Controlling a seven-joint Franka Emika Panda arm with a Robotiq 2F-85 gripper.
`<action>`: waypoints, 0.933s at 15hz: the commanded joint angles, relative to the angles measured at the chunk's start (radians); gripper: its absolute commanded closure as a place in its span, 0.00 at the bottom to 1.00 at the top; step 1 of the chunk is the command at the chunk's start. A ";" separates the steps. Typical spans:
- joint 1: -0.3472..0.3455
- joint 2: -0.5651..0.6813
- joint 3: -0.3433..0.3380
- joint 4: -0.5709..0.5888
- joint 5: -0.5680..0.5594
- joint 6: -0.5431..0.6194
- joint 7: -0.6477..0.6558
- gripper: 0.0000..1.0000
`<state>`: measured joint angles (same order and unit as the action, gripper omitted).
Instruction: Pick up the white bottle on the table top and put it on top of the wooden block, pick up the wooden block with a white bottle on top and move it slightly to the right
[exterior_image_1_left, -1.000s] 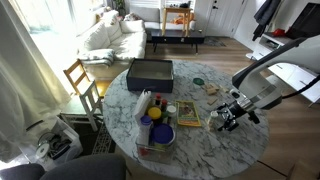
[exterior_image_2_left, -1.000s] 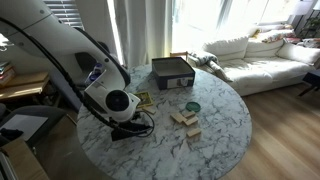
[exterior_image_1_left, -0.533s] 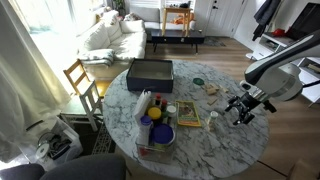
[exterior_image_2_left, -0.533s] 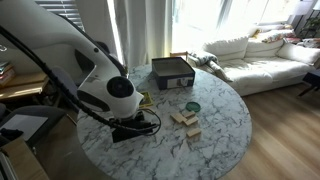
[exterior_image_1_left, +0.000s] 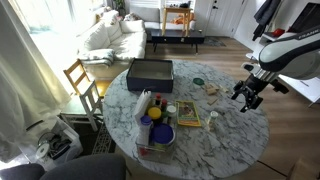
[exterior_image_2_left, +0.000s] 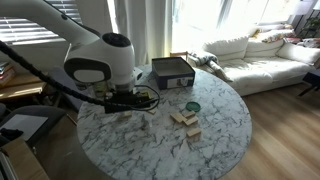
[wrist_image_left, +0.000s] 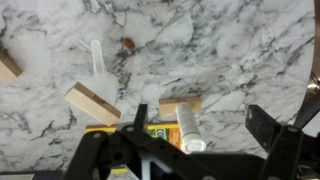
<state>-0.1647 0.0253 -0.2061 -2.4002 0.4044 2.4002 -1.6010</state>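
In the wrist view the white bottle (wrist_image_left: 187, 128) stands upright on the small wooden block (wrist_image_left: 176, 104), on the marble table top (wrist_image_left: 230, 50). My gripper (wrist_image_left: 203, 118) hangs open above them, one finger to each side of the bottle, touching nothing. In an exterior view the gripper (exterior_image_1_left: 247, 92) is raised over the table's side, well above the marble (exterior_image_1_left: 225, 150).
A second tan block (wrist_image_left: 92, 103) lies beside the first, a third (wrist_image_left: 8, 66) at the edge. A yellow book (exterior_image_1_left: 188, 115), a bin of bottles (exterior_image_1_left: 155, 128), a dark box (exterior_image_1_left: 150, 72) and a green disc (exterior_image_1_left: 198, 82) share the table.
My arm has lifted up and away from the table surface over the last second. The gripper stayed open, and the bottle and block have not moved.
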 joint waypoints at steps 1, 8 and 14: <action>0.012 -0.067 0.033 0.041 -0.082 -0.127 0.211 0.00; 0.072 -0.060 0.106 0.140 -0.077 -0.238 0.606 0.00; 0.090 -0.056 0.127 0.147 -0.095 -0.202 0.769 0.00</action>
<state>-0.0791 -0.0304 -0.0749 -2.2546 0.3101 2.1992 -0.8331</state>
